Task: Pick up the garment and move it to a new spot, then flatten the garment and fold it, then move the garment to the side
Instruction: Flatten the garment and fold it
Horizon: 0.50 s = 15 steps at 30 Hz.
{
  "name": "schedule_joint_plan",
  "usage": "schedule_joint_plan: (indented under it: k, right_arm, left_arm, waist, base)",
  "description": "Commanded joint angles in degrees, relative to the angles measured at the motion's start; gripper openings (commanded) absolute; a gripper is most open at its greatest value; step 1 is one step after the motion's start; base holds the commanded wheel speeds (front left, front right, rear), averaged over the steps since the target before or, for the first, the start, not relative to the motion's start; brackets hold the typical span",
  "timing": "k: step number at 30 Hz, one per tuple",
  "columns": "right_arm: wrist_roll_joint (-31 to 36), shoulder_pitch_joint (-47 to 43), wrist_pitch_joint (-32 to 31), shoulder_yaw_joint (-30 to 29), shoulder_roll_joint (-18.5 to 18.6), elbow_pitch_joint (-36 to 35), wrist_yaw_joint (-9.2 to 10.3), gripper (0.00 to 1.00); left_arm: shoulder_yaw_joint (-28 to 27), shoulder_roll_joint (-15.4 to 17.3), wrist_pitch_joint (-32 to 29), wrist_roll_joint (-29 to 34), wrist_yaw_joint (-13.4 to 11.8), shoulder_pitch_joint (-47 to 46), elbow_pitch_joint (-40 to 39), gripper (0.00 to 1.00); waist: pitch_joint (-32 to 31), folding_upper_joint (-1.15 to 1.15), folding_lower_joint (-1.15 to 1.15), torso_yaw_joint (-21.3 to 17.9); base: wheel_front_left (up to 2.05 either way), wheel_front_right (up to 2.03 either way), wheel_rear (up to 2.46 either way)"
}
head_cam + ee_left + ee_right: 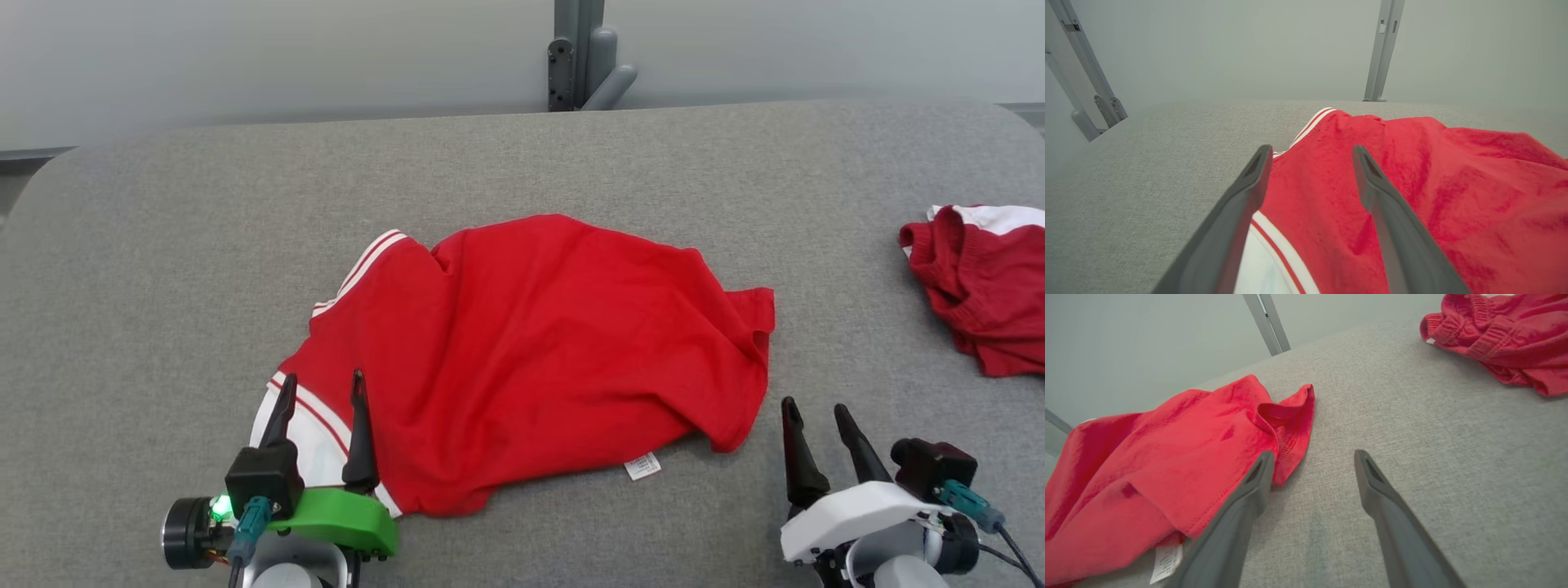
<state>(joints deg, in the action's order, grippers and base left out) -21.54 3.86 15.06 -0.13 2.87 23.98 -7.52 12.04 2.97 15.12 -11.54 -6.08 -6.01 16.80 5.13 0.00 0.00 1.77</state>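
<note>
The rumpled red shirt [531,351] lies mid-counter [163,245], the left gripper [322,384] poised over its near-left white-striped corner with jaws wide and empty, the right gripper [812,407] equally wide just right of its hem, and another red garment [984,286] at the right edge.

The right claw [1313,455] has its two long dark grey fingers spread wide, with bare grey fabric-covered table [1433,437] between them. One fingertip shows against the stitched hem of a crumpled bright red cloth garment [1167,449], which reaches close to the table's edge. A small white printed label [1166,561] peeks from under it. Well apart lies a second bunched red garment with an elastic band [1498,335]. A grey metal post [1267,322] rises beyond the table's edge.
</note>
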Motion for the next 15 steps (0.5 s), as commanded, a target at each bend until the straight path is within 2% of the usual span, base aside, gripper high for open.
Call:
schedule_joint_plan:
  k: [1, 6, 13, 14, 15]
  right_arm:
    - [-0.7, 1.2, 0.2, 0.6, 0.0, 0.5, 0.07, 1.00]
    - [-3.2, 5.6, 0.2, 2.1, 0.1, 6.9, 0.07, 1.00]
    - [-0.4, 13.2, -3.9, -0.9, 0.1, 20.6, 0.07, 1.00]
    - [-0.1, 13.9, -4.1, -1.2, 0.1, 21.7, 0.07, 0.73]
    - [-0.1, 14.4, -4.2, -1.4, 0.0, 22.4, 0.06, 0.27]
  left_arm:
    - [-0.1, 0.1, 0.0, 0.3, -0.2, -0.7, -0.4, 1.00]
    - [0.3, 0.0, 0.0, 0.3, -0.2, 0.1, -0.9, 1.00]
    - [1.8, 0.0, 0.0, -1.4, -1.0, 0.2, -1.3, 1.00]
    - [1.9, 0.0, 0.0, -1.4, -1.1, 0.3, -1.2, 1.00]
    - [2.0, 0.0, 0.0, -1.5, -1.2, 0.6, -1.2, 1.00]
  waist:
    - [0.6, 0.00, 0.00, 1.3]
    - [0.9, 0.00, 0.00, 4.0]
    - [1.2, 0.00, 0.00, 8.0]
    - [1.1, 0.00, 0.00, 8.4]
    - [1.1, 0.00, 0.00, 8.7]
  base:
    - [0.00, 0.00, 0.00]
    - [0.00, 0.00, 0.00]
    - [0.00, 0.00, 0.00]
    - [0.00, 0.00, 0.00]
    - [0.00, 0.00, 0.00]
